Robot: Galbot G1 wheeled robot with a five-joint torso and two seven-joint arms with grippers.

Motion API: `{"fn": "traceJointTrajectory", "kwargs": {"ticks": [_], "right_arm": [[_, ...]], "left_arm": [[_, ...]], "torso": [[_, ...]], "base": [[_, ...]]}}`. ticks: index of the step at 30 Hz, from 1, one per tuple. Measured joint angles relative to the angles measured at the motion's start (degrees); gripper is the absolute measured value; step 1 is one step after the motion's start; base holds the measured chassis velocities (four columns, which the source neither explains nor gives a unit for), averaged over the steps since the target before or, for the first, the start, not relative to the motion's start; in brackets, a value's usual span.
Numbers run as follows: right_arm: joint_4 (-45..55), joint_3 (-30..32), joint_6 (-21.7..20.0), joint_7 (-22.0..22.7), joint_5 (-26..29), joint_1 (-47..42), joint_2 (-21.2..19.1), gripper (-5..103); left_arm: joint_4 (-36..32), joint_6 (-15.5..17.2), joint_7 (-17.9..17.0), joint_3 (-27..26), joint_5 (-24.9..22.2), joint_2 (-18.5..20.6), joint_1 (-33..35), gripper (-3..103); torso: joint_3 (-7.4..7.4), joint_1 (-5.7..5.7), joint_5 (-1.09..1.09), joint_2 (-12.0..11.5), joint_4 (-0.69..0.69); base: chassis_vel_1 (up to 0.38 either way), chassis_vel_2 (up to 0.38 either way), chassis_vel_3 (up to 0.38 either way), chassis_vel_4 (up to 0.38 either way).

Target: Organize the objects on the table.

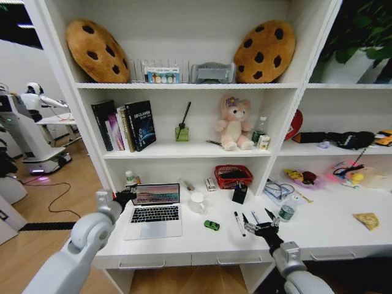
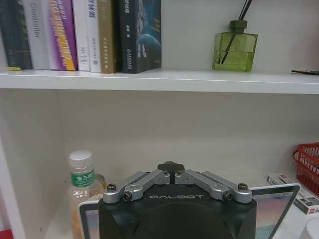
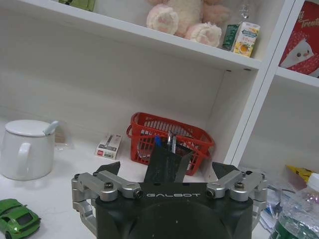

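My right gripper (image 1: 260, 229) sits low over the front of the table (image 1: 331, 236), fingers spread wide, nothing between them. In the right wrist view that gripper (image 3: 172, 219) shows both linkages splayed out to the sides. Just beside its tips lie the pens: a white marker (image 1: 239, 223) and a blue pen (image 1: 255, 217), both flat on the white surface. Ahead of the gripper stands a black pen holder (image 3: 167, 162) with a couple of pens in it, and behind that a red basket (image 3: 172, 141) against the back wall. A small green toy car (image 1: 212, 225) rests between the pens and the laptop; it also turns up in my right wrist view (image 3: 19, 222), near a white lidded mug (image 3: 27, 148).

My left gripper (image 1: 125, 196) is up at the left edge of the silver laptop (image 1: 155, 211), right by the open screen. From the left wrist view the gripper (image 2: 172, 168) has its linkages drawn in to the middle, fingers pressed together, though I cannot tell whether they touch the lid. The screen's top edge (image 2: 279, 191) pokes out on both sides of my gripper body, and a small bottle with a white cap (image 2: 82, 191) stands just beside it.

Farther right on the table, a green-labelled water bottle (image 1: 286, 210) stands by some cables, and the tan snack packet (image 1: 368, 220) lies well apart near the far end. Above, the pink plush bear (image 1: 233, 124) sits on the shelf.
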Motion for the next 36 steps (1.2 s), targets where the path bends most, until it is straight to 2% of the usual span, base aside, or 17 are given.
{"fn": "traceJointTrajectory", "kwargs": {"ticks": [1, 3, 4, 6, 10, 12, 13, 15, 21, 26, 29, 34, 36], "right_arm": [[0.0, 0.0, 0.0, 0.0, 0.0, 0.0, 0.0, 100], [-1.8, 0.2, 0.7, 0.0, 0.0, 0.5, -0.1, 100], [-1.8, 0.2, 0.7, 0.0, 0.0, 0.5, -0.1, 100], [-3.9, 0.2, 2.2, -0.3, -1.1, 0.6, 0.6, 100], [-4.4, 0.4, 2.8, -0.4, -1.3, 0.4, 1.8, 100], [-4.2, 0.8, 3.2, -0.5, -0.9, 0.2, 2.6, 100], [-4.2, 0.8, 3.2, -0.5, -0.9, 0.2, 2.6, 100], [-3.9, 1.0, 3.2, -0.6, -0.4, 0.5, 2.9, 100], [-4.1, 0.8, 3.3, -0.9, -0.8, 0.9, 3.3, 100], [-4.2, 0.0, 3.2, -1.1, -1.3, 1.2, 3.4, 100], [-4.2, -0.1, 3.1, -1.1, -1.4, 1.2, 3.4, 100], [-3.6, -0.1, 2.8, -1.0, -1.5, 0.8, 3.1, 100], [-3.4, 0.1, 2.8, -0.9, -1.6, 0.1, 2.9, 100]], "left_arm": [[0.0, 0.0, 0.0, 0.0, 0.0, 0.0, 0.0, 0], [3.4, 0.4, -0.8, 5.1, -0.5, -0.6, -4.8, 0], [3.4, 0.4, -0.8, 5.1, -0.5, -0.6, -4.8, 0], [6.9, 1.0, -0.7, 10.1, -1.2, -1.5, -10.1, 0], [9.8, 2.1, -0.8, 12.9, -2.4, -2.1, -14.3, 0], [12.4, 4.3, -2.8, 14.8, -5.0, -2.4, -17.9, 0], [12.4, 4.3, -2.8, 14.8, -5.0, -2.4, -17.9, 0], [12.6, 5.7, -6.0, 15.1, -8.3, -1.7, -19.0, 0], [11.6, 5.9, -8.3, 14.5, -9.7, 0.8, -18.3, 0], [9.1, 5.9, -7.9, 12.6, -11.2, 4.8, -14.9, 0], [8.5, 5.9, -7.6, 12.2, -11.2, 5.5, -13.7, 0], [5.0, 5.8, -7.1, 10.2, -11.9, 7.9, -9.4, 0], [2.2, 5.8, -6.8, 8.0, -12.4, 9.7, -5.7, 0]], "torso": [[0.00, 0.00, 0.00, 0.0, 0.00], [0.00, 0.00, -0.02, 0.0, 0.02], [0.00, 0.00, -0.02, 0.0, 0.02], [0.00, 0.00, -0.01, 0.0, 0.01], [0.00, 0.00, 0.00, 0.0, -0.01], [0.00, 0.00, 0.00, 0.0, -0.01], [0.00, 0.00, 0.00, 0.0, -0.01], [-0.01, -0.01, -0.02, 0.0, 0.01], [-0.01, -0.01, -0.01, 0.0, 0.02], [-0.01, -0.01, -0.02, 0.0, 0.02], [-0.01, -0.01, -0.02, 0.0, 0.02], [-0.01, -0.01, -0.01, 0.0, 0.00], [-0.01, -0.01, -0.02, 0.0, 0.00]], "base": [[0.000, 0.000, 0.000, 0.000], [0.000, 0.000, 0.000, 0.000], [0.000, 0.000, 0.000, 0.000], [0.000, 0.000, 0.000, 0.000], [0.000, 0.000, 0.000, 0.000], [0.000, 0.000, 0.000, 0.000], [0.000, 0.000, 0.000, 0.000], [0.000, 0.000, 0.000, 0.000], [0.000, 0.000, 0.000, 0.000], [0.000, 0.000, 0.000, 0.000], [0.000, 0.000, 0.000, 0.000], [0.000, 0.000, 0.000, 0.000], [0.000, 0.000, 0.000, 0.000]]}}
